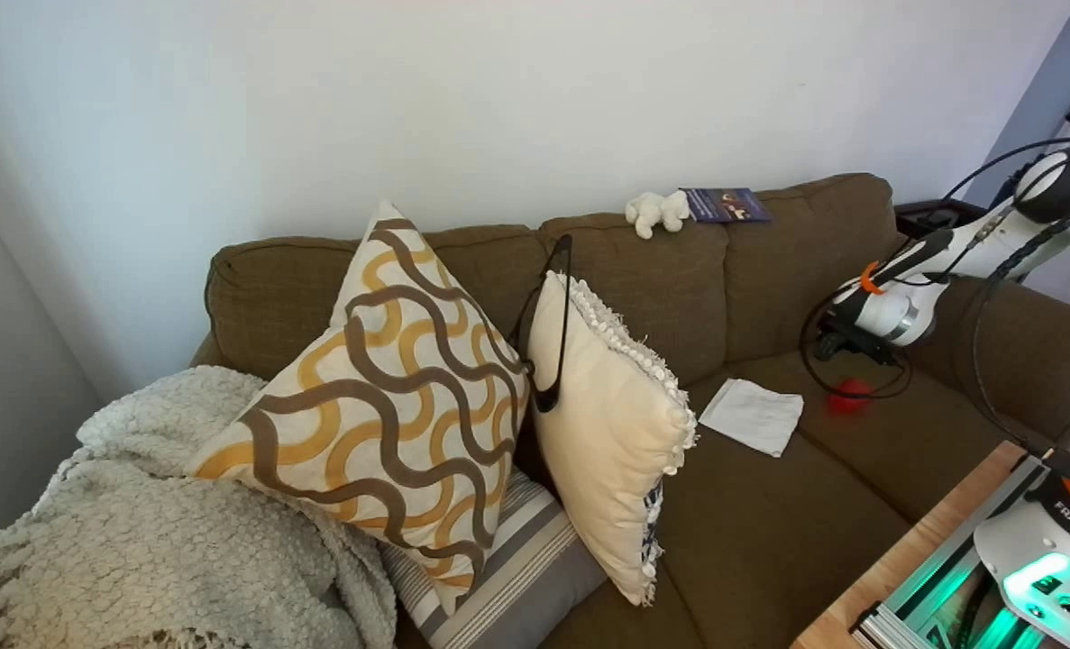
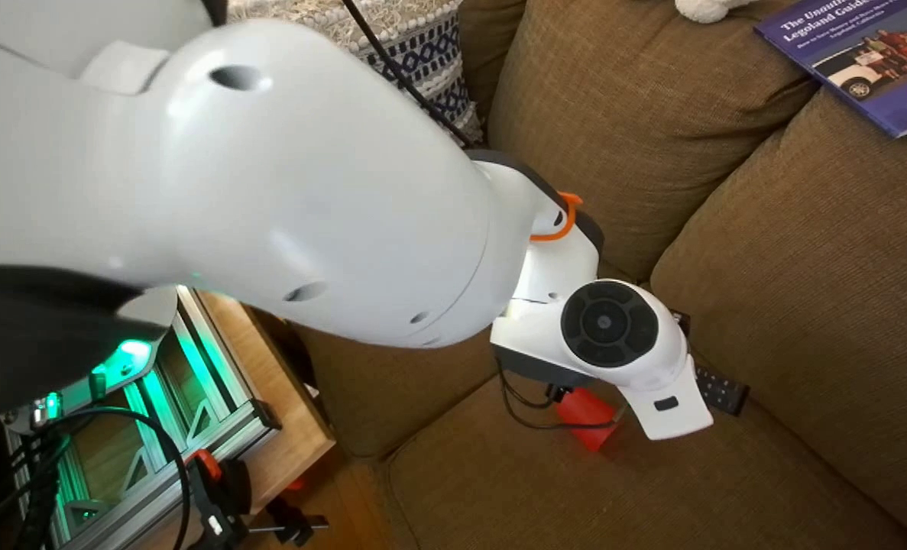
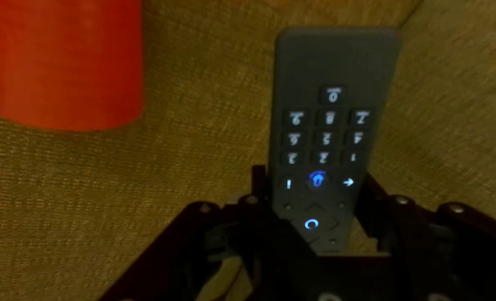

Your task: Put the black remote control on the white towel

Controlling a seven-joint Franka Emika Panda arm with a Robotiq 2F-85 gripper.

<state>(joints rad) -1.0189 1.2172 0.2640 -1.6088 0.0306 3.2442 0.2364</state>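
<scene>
The black remote control has lit numbered keys and lies between my gripper's fingers in the wrist view. Both fingers touch its long sides, so the gripper is shut on it. One end of the remote sticks out past the wrist in an exterior view. I cannot tell how far it is above the seat. The white towel lies flat and slightly rumpled on the sofa seat in an exterior view, on the pillow side of my gripper. Elsewhere the towel is out of view or hidden by the arm.
A red round-sided object stands on the seat beside the gripper; it shows in both exterior views. A cream fringed pillow stands beyond the towel. A white plush toy and a book lie on the backrest.
</scene>
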